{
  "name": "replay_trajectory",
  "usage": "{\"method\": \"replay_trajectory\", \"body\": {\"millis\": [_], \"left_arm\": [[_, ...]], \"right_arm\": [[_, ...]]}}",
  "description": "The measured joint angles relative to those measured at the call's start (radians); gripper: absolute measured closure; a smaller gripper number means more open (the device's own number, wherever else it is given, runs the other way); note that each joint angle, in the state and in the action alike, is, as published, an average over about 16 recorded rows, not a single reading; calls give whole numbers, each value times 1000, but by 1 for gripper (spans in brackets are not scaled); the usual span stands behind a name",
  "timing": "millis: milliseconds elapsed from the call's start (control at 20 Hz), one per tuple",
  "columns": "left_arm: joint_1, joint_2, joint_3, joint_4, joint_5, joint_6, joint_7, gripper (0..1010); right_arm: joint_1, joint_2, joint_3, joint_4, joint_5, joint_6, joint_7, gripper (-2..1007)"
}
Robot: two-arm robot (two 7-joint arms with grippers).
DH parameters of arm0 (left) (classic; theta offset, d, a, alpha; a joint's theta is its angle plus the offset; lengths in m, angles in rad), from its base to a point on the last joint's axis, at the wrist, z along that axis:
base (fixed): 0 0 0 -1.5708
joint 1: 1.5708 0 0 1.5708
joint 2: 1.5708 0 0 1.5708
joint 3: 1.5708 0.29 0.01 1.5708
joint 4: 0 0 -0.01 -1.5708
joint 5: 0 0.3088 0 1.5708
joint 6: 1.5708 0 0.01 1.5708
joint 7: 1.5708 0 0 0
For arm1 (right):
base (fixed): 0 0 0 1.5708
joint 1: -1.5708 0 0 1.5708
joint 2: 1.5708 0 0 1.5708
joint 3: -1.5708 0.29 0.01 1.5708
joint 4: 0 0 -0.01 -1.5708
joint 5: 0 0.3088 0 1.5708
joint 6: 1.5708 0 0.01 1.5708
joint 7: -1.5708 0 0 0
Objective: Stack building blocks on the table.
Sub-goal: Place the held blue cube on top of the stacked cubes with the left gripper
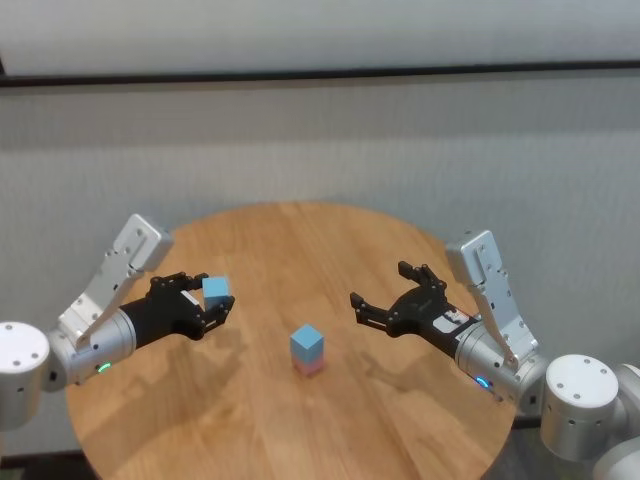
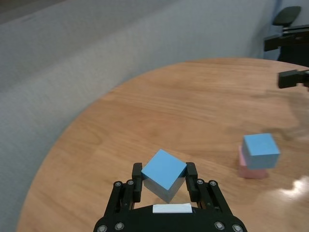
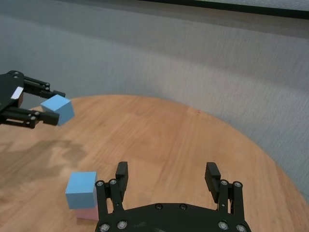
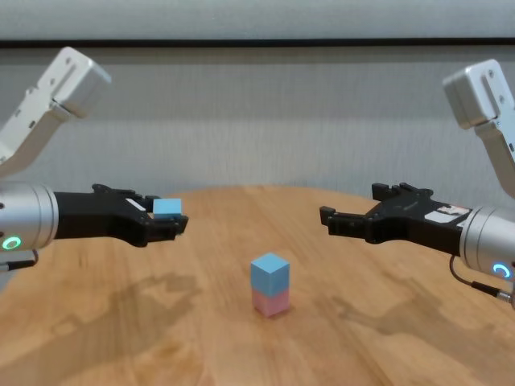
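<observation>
The left gripper has a light blue block pinched between its fingers, held up over the left side of the table. Mid-table, the other blue block sits on the pink block. The right gripper hovers on the right, spread wide and holding nothing.

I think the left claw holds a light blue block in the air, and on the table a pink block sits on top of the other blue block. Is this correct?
Not quite: the order is reversed. The chest view shows the blue block on top of the pink block on the table. The left claw does hold a light blue block in the air.
</observation>
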Motion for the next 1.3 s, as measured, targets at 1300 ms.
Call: {"method": "replay_trajectory", "body": {"millis": [1300], "left_arm": [[-9, -1, 125, -106, -41, 68, -57, 451]], "right_arm": [[0, 0, 0, 0, 0, 0, 0, 0]]}}
